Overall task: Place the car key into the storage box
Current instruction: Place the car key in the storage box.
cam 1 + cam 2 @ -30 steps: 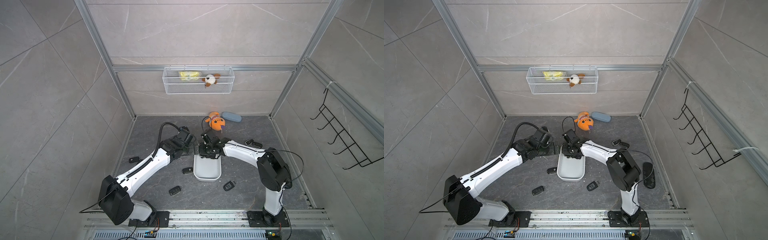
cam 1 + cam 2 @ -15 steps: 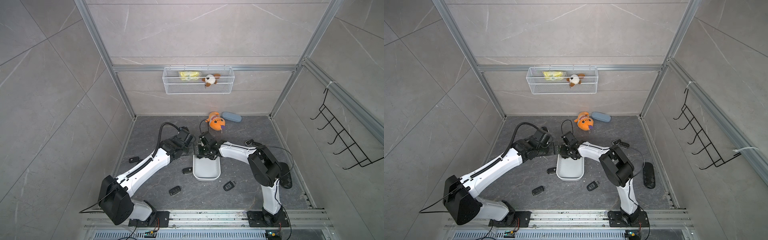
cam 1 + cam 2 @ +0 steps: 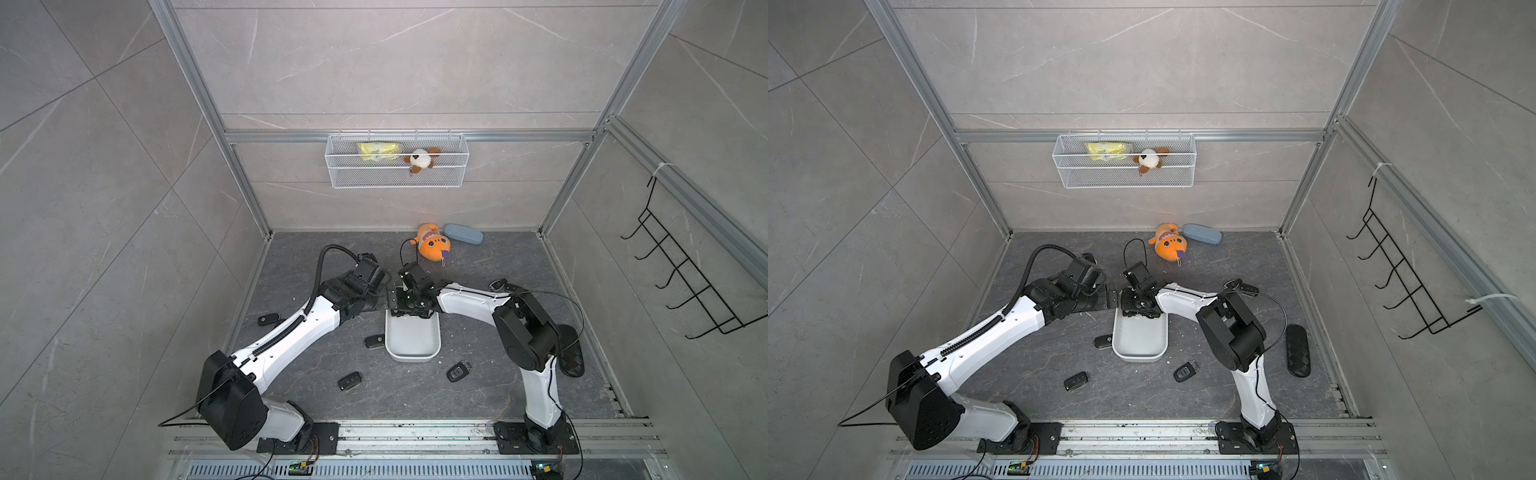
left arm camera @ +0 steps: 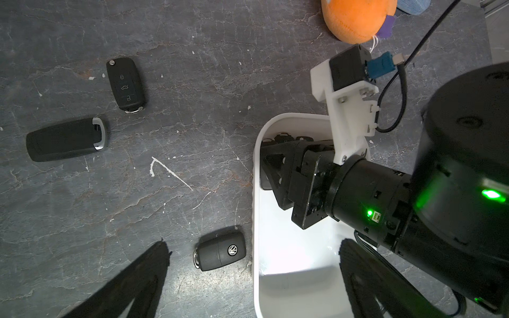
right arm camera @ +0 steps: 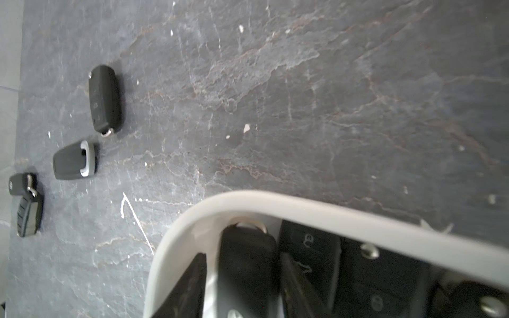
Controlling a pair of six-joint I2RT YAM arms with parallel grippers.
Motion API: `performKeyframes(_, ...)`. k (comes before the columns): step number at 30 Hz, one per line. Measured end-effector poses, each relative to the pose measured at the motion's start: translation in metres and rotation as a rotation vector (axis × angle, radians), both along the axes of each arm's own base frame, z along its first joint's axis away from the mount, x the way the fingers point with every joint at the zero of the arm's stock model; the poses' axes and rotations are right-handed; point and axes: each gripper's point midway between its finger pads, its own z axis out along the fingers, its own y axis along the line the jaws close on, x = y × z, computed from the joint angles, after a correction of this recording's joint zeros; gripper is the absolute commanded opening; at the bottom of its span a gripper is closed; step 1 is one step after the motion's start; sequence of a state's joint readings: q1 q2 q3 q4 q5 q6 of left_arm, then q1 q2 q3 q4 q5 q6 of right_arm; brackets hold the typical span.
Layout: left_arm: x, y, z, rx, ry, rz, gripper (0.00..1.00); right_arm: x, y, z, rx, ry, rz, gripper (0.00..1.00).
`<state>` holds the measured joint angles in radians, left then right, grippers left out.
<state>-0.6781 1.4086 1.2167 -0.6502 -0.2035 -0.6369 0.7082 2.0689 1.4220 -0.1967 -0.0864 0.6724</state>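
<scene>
The white storage box (image 3: 415, 358) (image 3: 1138, 357) lies mid-floor. My right gripper (image 3: 409, 309) (image 3: 1138, 309) reaches down into its far end. In the right wrist view the gripper (image 5: 245, 275) has a black car key (image 5: 248, 261) between its fingers on the box floor, just inside the rim (image 5: 303, 205). A white gap shows between one finger (image 5: 192, 275) and the key. At least three more keys (image 5: 311, 247) lie beside it. My left gripper (image 3: 390, 301) (image 4: 253, 289) hangs wide open over the box's left wall (image 4: 256, 192), holding nothing.
Loose keys lie on the floor: one against the box's left side (image 3: 374, 340) (image 4: 220, 254), others at the front (image 3: 349, 380) (image 3: 459, 370) and left (image 3: 269, 319). An orange plush (image 3: 432, 247) and blue-grey case (image 3: 463, 233) sit at the back. A wire basket (image 3: 397, 166) hangs on the wall.
My right arm's elbow has swung in toward the box and its jaws have parted a little around the key. The left arm has stayed put, wide open.
</scene>
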Motion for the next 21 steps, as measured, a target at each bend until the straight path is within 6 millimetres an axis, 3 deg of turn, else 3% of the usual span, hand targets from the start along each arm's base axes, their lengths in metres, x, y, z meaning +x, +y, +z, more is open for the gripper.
performKeyframes(14,0.001,0.002,0.0,0.0,0.0,0.005,1.0,-0.001,-0.003,0.002,-0.011,-0.014,0.011,0.52)
performKeyframes(21,0.004,0.006,0.0,-0.002,-0.001,0.019,1.0,-0.019,-0.011,0.026,-0.005,-0.041,0.037,0.48)
